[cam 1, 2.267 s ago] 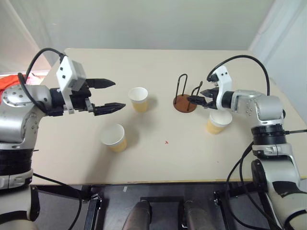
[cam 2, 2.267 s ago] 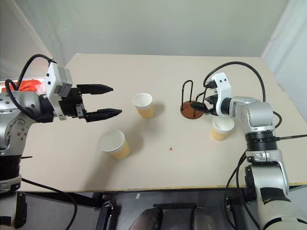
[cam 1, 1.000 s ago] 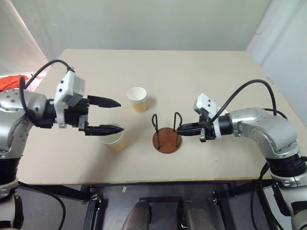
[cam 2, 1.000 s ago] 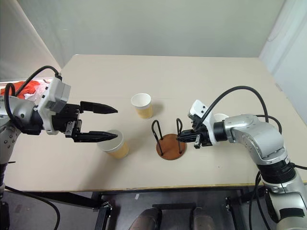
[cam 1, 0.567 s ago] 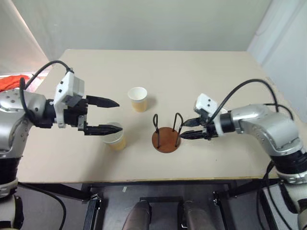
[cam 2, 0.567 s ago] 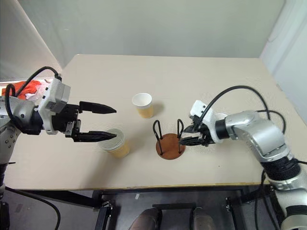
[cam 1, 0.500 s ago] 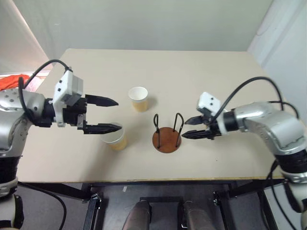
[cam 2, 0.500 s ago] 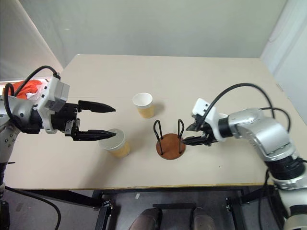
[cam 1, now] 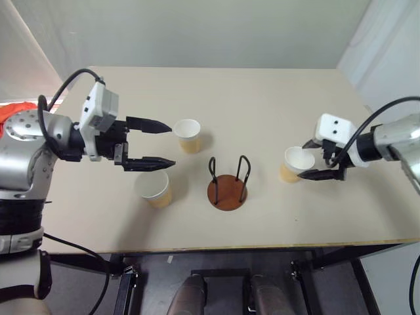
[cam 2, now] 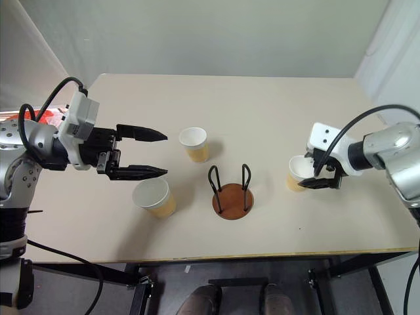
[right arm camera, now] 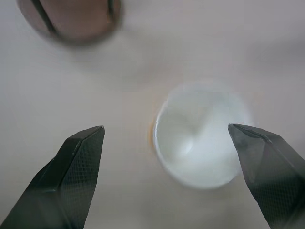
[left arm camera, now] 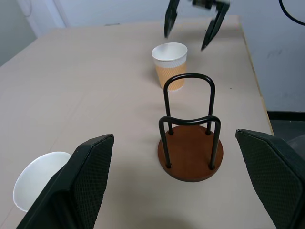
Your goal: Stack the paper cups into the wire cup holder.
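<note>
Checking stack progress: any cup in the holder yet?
No. The holder stands empty at mid-table, and all three cups sit apart from it on the table.

— What stands on the counter (cam 1: 262,111)?
— The wire cup holder (cam 1: 228,184) near the middle, upright on its disc base.
— And the paper cups?
— Three, all upright and well apart: one (cam 1: 188,136) behind the holder, one (cam 1: 155,189) left, one (cam 1: 295,164) right.

Beige rectangular table (cam 1: 275,98); plain pale wall (cam 1: 197,29) behind; red-orange cloth (cam 1: 10,113) off table's left edge.
</note>
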Motion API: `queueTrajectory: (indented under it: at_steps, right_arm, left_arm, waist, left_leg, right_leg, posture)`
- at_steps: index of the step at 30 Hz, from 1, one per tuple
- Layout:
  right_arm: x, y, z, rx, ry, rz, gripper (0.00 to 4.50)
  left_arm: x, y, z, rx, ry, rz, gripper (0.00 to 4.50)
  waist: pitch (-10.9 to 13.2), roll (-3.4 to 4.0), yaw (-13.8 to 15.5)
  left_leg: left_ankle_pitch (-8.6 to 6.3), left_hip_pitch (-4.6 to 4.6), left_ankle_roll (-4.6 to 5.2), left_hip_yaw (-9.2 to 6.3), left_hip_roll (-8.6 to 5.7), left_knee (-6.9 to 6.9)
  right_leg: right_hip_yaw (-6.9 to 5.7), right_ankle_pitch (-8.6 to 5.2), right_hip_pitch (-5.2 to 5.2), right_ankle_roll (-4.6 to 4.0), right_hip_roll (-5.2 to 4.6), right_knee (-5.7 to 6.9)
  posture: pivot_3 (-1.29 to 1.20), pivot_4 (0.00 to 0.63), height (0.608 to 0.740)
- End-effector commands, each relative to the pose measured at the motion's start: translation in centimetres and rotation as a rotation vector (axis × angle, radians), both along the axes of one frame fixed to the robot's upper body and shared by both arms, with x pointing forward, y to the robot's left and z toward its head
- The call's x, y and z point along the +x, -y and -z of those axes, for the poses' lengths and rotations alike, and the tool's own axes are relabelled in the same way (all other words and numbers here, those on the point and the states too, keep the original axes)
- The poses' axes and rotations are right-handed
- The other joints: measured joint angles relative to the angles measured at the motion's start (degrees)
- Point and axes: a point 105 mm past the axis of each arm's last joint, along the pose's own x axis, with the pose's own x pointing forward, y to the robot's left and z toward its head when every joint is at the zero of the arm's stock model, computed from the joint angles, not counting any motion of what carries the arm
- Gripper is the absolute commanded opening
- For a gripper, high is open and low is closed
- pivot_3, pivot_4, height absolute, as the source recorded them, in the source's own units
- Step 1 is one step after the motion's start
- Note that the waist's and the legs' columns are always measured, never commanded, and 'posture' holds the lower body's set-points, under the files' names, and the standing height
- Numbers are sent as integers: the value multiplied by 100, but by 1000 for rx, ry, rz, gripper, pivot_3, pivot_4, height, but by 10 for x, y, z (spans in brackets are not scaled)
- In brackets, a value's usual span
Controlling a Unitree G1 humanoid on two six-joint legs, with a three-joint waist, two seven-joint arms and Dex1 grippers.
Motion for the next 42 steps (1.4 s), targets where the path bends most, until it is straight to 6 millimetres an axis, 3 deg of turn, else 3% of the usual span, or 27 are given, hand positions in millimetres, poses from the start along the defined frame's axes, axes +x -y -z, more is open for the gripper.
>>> queueTrajectory:
  at_steps: [1, 2, 5, 13, 16, 22, 25, 27, 32, 42]
  right_arm:
    - [7, -2, 5, -31, 10, -17, 4418]
    - [9, -2, 11, -40, 3, -14, 4418]
    - [13, -3, 21, -55, -8, -20, 3815]
    - [19, -3, 19, -68, 5, -42, 1132]
    - [15, -6, 9, -55, 13, -79, 59]
    - [-6, -42, -71, 155, 100, -294, 20]
    - [-18, -76, -107, 217, 176, -449, 20]
    - [-27, -99, -109, 215, 183, -546, 20]
    - [-29, -138, -77, 126, 161, -654, 20]
    - [-33, -138, -66, 64, 138, -707, 20]
  left_arm:
    - [-5, -2, -7, 10, 28, 5, 4500]
    - [-5, -3, -7, 12, 27, 2, 4500]
    - [-7, -4, -6, 14, 26, -10, 4500]
    - [-10, -11, -5, 20, 22, -51, 4500]
    - [-10, -14, -6, 22, 29, -71, 4500]
    - [-10, -25, -6, 43, 29, -105, 4500]
    - [-8, -26, -5, 46, 30, -115, 4500]
    - [-7, -26, -4, 45, 30, -119, 4500]
    - [-6, -24, -1, 43, 29, -123, 4500]
    - [-14, -27, 4, 42, 18, -148, 4500]
  waist:
    - [0, 0, -4]
    - [0, 0, -4]
    - [0, 1, -4]
    - [1, 1, 10]
    - [1, 1, 6]
    - [5, 9, -20]
    - [4, 6, -60]
    - [2, 3, -71]
    - [2, 3, -63]
    - [2, 2, -44]
  left_leg:
    - [2, 0, 3, 0, 0, 0]
    - [2, 1, 3, 0, 0, 1]
    - [2, -1, 7, 1, -1, 5]
    - [2, -2, 9, 1, -1, 8]
    - [2, -2, 9, 2, -1, 8]
    - [3, 0, 8, 11, -2, 3]
    - [3, 4, 8, 12, 1, 1]
    - [2, 8, 7, 10, 5, -2]
    - [2, 8, 7, 8, 6, 0]
    - [2, -16, 4, 9, 3, 5]
  right_leg:
    - [0, 0, 0, 0, 0, 0]
    - [0, 0, 1, 0, 0, 0]
    - [2, 0, 1, 0, 0, 0]
    - [3, -8, 1, -21, 0, 0]
    - [4, -15, 1, -36, 0, 0]
    - [9, -25, -3, -52, 1, 2]
    - [12, -29, -5, -58, 6, 5]
    - [11, -34, -5, -66, 11, 5]
    - [9, -39, -5, -78, 13, 9]
    - [9, -33, -30, -85, 8, 18]
  posture:
    - [0, 150, 740]
    - [0, 150, 740]
    - [0, 150, 740]
    - [0, 150, 740]
    - [0, 150, 740]
    - [0, 150, 740]
    - [0, 150, 740]
    - [0, 150, 740]
    - [0, 150, 740]
    - [0, 150, 740]
